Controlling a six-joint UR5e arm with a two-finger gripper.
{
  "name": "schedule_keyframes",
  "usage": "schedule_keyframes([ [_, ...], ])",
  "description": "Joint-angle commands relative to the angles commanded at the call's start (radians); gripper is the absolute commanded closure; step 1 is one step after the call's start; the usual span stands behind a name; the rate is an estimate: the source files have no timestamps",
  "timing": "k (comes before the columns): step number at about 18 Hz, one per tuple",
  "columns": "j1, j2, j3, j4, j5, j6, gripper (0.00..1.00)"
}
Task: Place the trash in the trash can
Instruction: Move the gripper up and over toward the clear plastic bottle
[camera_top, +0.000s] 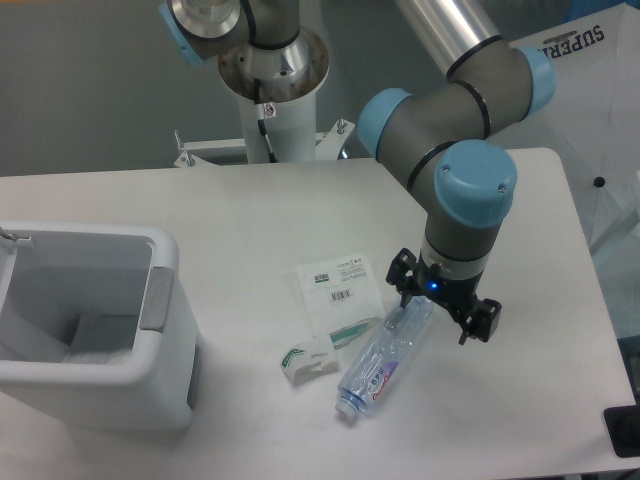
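Observation:
A clear plastic bottle (383, 365) with a pink-red label lies on the table, its white cap pointing toward the front. My gripper (442, 298) hangs over the bottle's bottom end with its fingers spread to either side of it, open; the fingertips show below the wrist. A flat white barcode packet (340, 286) lies just left of the bottle. A small white-green wrapper (308, 358) sits in front of the packet. The white trash can (160, 300) stands at the left edge of the table, well away from the gripper.
The robot's base column (272, 110) rises at the back of the table. A white sheet with lettering (590, 90) hangs at the right. A black object (624, 430) sits off the table's front right corner. The trash can is empty.

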Motion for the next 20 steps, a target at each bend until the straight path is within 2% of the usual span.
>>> schedule_keyframes([
  [3,0.009,-0.003,0.002,0.003,0.000,0.000,0.00],
  [6,0.038,-0.009,0.008,0.064,-0.002,0.003,0.00],
  [7,0.051,-0.009,0.011,0.066,0.000,0.006,0.00],
  [12,0.083,-0.011,0.044,0.061,0.003,0.011,0.00],
  [15,0.091,-0.011,0.071,0.058,0.052,0.014,0.00],
  [20,0.089,-0.006,0.081,0.006,0.094,0.014,0.00],
])
